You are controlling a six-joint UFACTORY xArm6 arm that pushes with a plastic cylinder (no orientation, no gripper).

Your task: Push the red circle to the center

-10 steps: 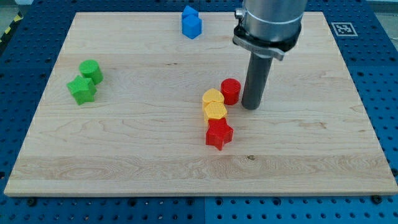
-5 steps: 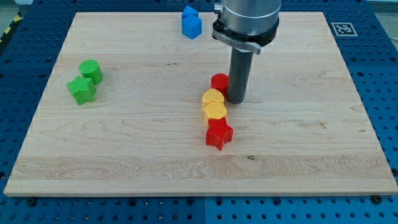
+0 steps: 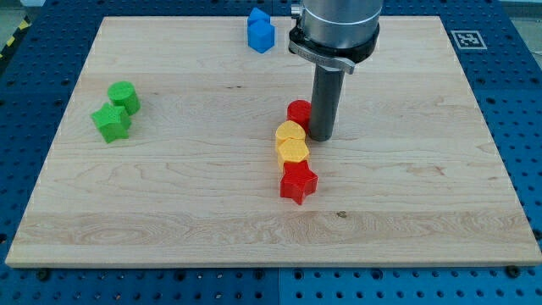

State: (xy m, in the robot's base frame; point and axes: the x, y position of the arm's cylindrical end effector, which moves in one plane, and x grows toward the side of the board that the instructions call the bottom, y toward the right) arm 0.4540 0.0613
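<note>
Where my tip (image 3: pixel 321 136) rests, red circle (image 3: pixel 297 112) touching, view's left

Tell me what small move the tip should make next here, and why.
Probably a short push toward the view's left. My tip sits against the right side of the red circle, which lies just right of the board's middle and just above the upper yellow block. Aiming slightly up as well should keep it off that block.

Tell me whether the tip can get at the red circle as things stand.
Probably yes. My tip sits right against the red circle on its view-right side, with nothing between them. The yellow blocks lie just below, toward the view's bottom, so downward pushes look crowded.
</note>
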